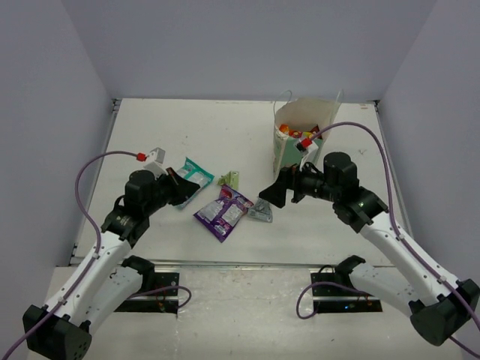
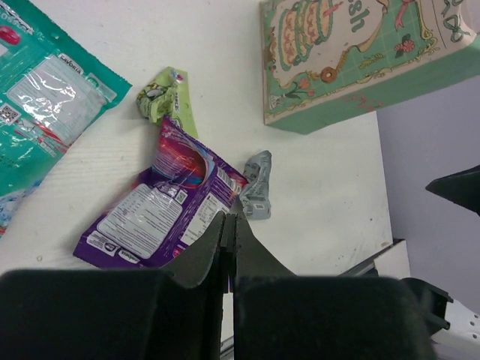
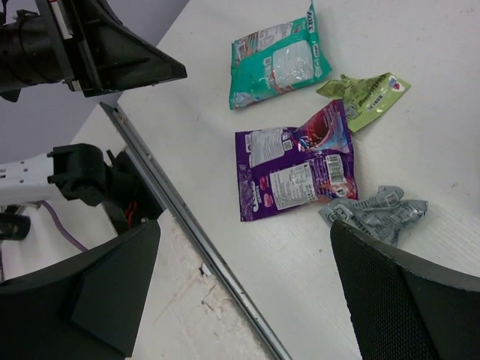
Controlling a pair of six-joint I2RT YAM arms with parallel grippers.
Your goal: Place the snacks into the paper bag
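The mint-green paper bag [image 1: 300,135] stands at the back right with red and orange packets [image 1: 292,133] inside; its printed side shows in the left wrist view [image 2: 352,60]. On the table lie a teal packet [image 1: 193,176], a small green one [image 1: 230,178], a purple one [image 1: 223,212] and a small silver one [image 1: 261,212]. They also show in the right wrist view: teal [image 3: 276,64], green [image 3: 366,91], purple [image 3: 295,169], silver [image 3: 375,212]. My left gripper [image 1: 182,187] is shut and empty, high above the table. My right gripper [image 1: 276,193] is open and empty, high above the table.
A metal rail [image 3: 195,240] runs along the table's near edge. Grey walls enclose the table on the left, back and right. The arm bases [image 1: 154,294] sit below the rail.
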